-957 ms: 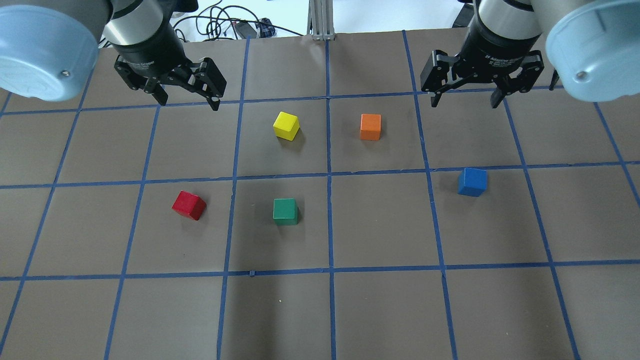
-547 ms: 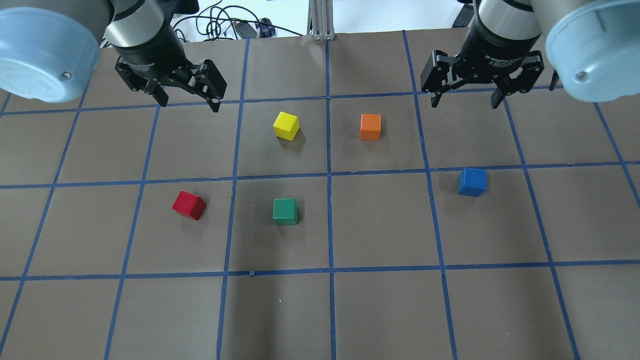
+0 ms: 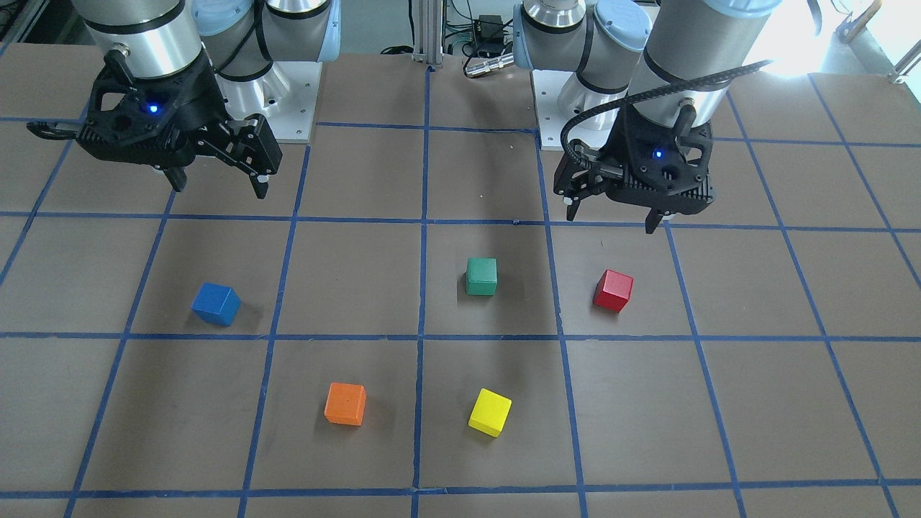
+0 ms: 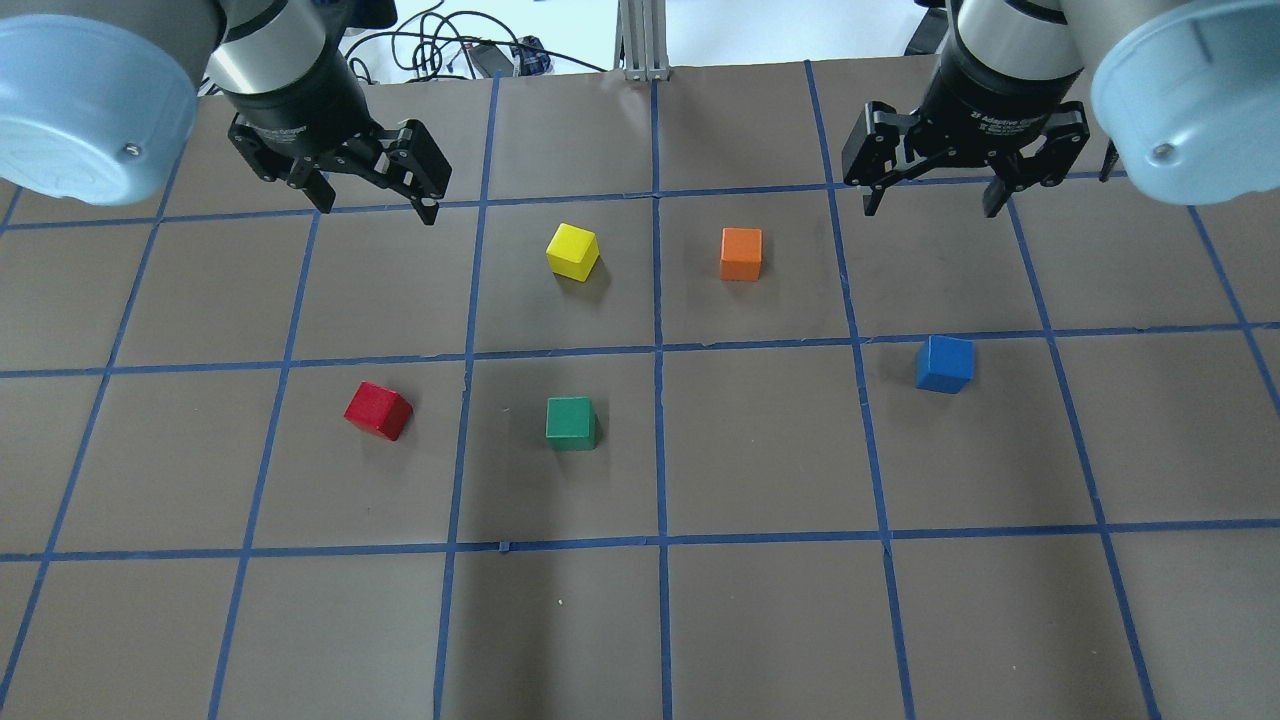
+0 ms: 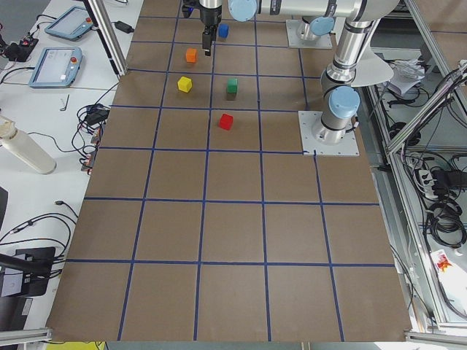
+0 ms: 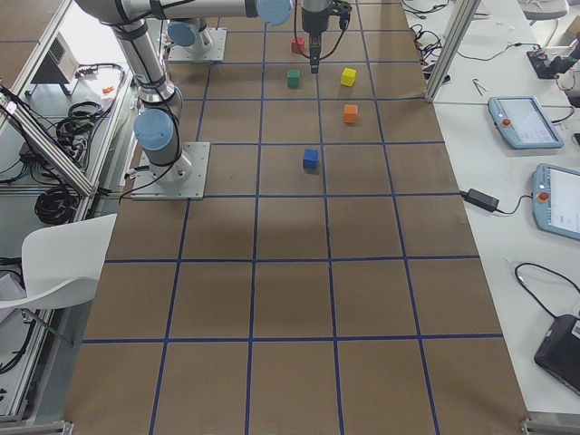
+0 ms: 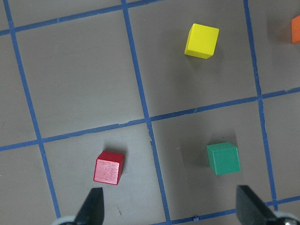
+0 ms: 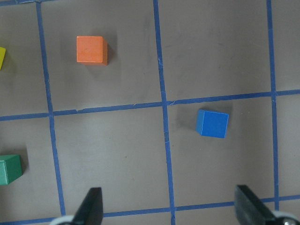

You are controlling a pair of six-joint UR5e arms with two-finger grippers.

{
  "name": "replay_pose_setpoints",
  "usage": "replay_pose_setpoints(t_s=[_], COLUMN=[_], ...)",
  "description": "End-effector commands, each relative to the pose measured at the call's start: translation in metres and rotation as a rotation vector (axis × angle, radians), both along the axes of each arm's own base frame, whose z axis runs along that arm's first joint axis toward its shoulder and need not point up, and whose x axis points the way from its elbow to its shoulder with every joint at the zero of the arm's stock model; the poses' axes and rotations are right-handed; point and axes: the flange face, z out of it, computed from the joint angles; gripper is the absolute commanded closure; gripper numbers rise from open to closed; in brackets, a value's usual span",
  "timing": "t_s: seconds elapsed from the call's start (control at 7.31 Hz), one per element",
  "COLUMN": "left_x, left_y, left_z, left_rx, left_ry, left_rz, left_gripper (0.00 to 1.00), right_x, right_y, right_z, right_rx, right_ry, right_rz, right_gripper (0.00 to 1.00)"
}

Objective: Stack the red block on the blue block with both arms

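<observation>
The red block (image 4: 378, 410) is not yet lifted: the left gripper (image 4: 378, 208) and right gripper (image 4: 929, 205) both hang wide open and empty. Red sits near the green block (image 4: 570, 422), on its robot-left side; the blue block (image 4: 944, 363) lies bare, well to green's right. All the stacking remains

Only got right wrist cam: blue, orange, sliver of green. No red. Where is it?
Observer: The red block lies by itself on the left arm's side, in the grid cell next to the green block's.
Operator: Left pincer on it?
Observer: No. The left pincer is open, empty, not touching red.
Operator: Anything between red and blue?
Observer: Only green; it sits roughly on the line from red to the blue block, closer to red.
</observation>
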Motion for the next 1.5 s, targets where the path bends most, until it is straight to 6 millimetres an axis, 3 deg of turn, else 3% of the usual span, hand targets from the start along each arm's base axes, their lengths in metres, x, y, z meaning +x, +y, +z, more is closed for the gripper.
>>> replay_pose_setpoints(t_s=[0.0, 0.27, 0.68, 0.82, 1.09, 1.37], left_x=[0.008, 0.046, 0.054, 0.064, 0.081, 0.109], left_y=[-0.003, 0.006, 0.013, 0.014, 0.024, 0.051], left_z=[-0.002, -0.021, -0.077, -0.096, -0.154, -0.221], left_rx=[0.002, 0.042, 0.077, 0.069, 0.059, 0.031], left_ry=[-0.005, -0.006, -0.012, -0.014, -0.016, -0.029], left_rz=[-0.017, -0.062, -0.145, -0.175, -0.193, -0.267], left_gripper=[0.00, 0.00, 0.00, 0.00, 0.00, 0.00], right_x=[0.000, -0.001, -0.001, -0.001, -0.001, 0.000], right_y=[0.000, 0.000, 0.000, 0.000, 0.000, 0.000], right_z=[0.001, -0.001, -0.001, -0.001, 0.000, -0.001], right_rx=[-0.002, 0.002, 0.002, -0.001, -0.002, -0.001], right_ry=[0.002, 0.009, 0.010, 0.007, 0.007, 0.005], right_rz=[0.000, 0.003, 0.001, -0.002, -0.002, 0.000], right_gripper=[0.00, 0.00, 0.00, 0.00, 0.00, 0.00])
